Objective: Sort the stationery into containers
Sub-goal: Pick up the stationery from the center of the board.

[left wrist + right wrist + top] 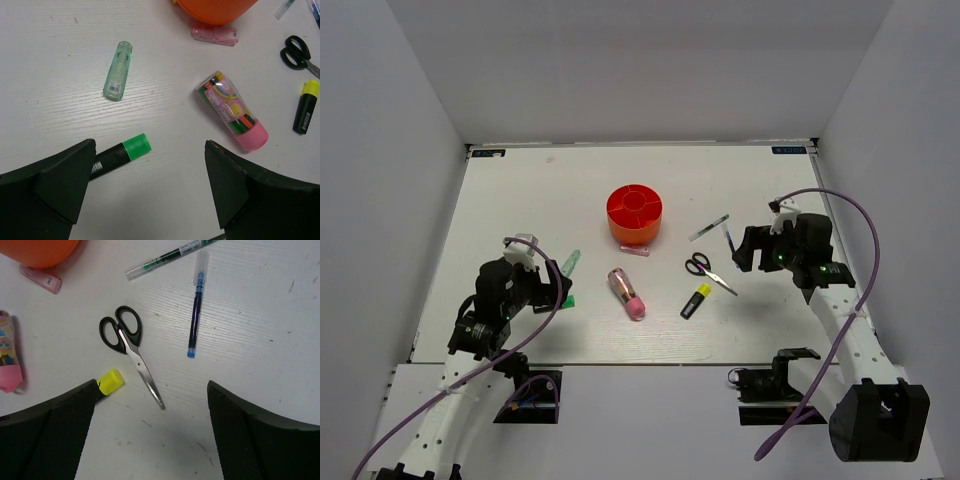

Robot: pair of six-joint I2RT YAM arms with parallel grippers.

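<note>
The round orange-red organiser stands at mid-table. Black-handled scissors and the yellow highlighter lie right of it. A thin clear pen and a blue pen lie beyond them. The clear tube of coloured pencils with a pink cap lies in front of the organiser. The green marker lies by my left gripper, which is open and empty well above it. My right gripper is open and empty, right of the scissors' tip.
A pale green translucent tube lies beyond the marker. A small pink item lies against the organiser's near side. White walls enclose the table on three sides.
</note>
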